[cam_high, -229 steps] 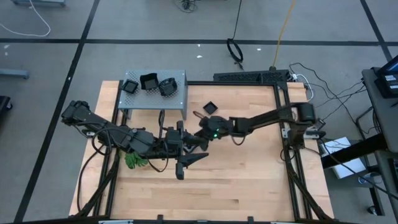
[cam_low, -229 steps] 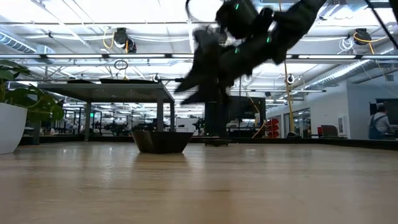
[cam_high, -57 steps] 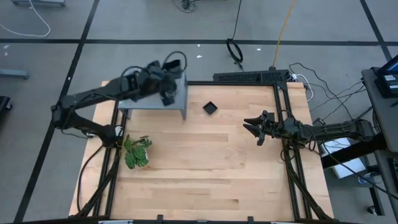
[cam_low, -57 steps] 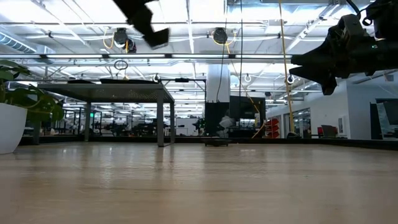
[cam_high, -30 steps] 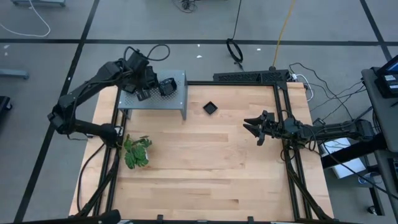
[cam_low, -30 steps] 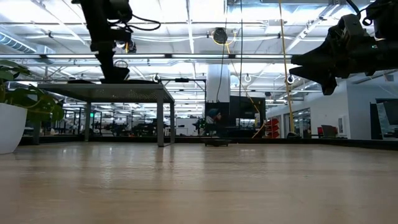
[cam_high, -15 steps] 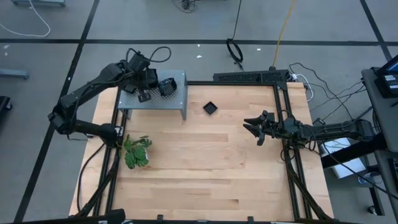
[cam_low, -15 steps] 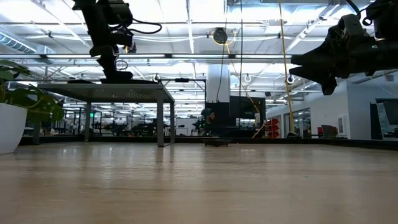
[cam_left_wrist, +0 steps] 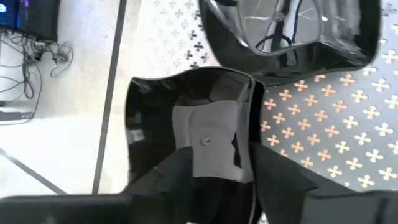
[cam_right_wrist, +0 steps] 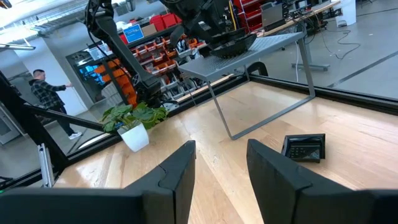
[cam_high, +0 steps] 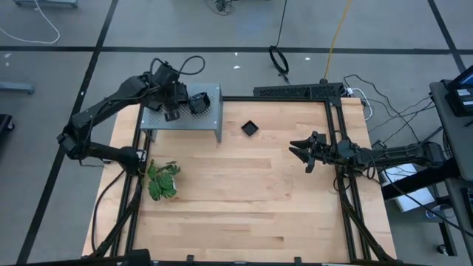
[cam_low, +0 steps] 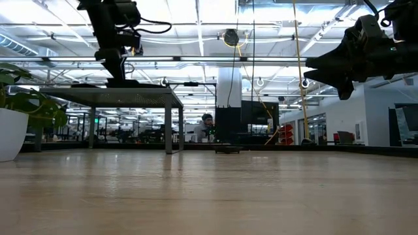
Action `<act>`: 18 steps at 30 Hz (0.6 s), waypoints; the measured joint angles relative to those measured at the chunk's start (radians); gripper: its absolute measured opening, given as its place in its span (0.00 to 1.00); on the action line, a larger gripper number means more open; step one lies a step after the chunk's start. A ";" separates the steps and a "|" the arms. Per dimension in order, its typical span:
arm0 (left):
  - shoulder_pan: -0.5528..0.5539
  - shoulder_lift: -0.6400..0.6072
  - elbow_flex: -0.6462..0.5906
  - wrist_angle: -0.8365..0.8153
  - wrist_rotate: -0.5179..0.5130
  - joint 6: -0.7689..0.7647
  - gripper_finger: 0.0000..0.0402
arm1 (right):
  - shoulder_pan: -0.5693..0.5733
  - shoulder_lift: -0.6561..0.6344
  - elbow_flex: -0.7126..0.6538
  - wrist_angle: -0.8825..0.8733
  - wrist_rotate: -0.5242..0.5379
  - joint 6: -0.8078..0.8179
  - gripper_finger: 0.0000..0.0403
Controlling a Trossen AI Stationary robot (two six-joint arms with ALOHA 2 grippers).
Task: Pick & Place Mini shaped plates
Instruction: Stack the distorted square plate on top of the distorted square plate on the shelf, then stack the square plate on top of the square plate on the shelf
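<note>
Small glossy black plates (cam_high: pixel 189 103) sit on a grey perforated shelf (cam_high: pixel 211 118) at the table's (cam_high: pixel 251 207) far left corner. One more plate (cam_high: pixel 250 128) lies alone on the wood just beside the shelf. The left gripper (cam_high: pixel 171 109) hangs over the shelf with a square plate (cam_left_wrist: pixel 186 124) between its parted fingers (cam_left_wrist: pixel 280 180); whether it grips that plate cannot be told. The right gripper (cam_high: pixel 301 155) waits open above the table's right side. A green plant (cam_high: pixel 162 181) stands near the left edge.
</note>
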 joint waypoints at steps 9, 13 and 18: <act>-0.047 -0.001 0.084 0.005 -0.007 -0.011 0.59 | 0.000 0.000 0.000 0.000 0.000 0.000 0.33; -0.076 -0.001 0.143 0.015 -0.007 -0.063 0.62 | 0.000 0.000 0.000 0.000 0.000 0.000 0.33; -0.115 -0.001 0.188 0.066 -0.005 -0.169 0.61 | 0.000 0.000 0.000 0.000 0.000 0.000 0.33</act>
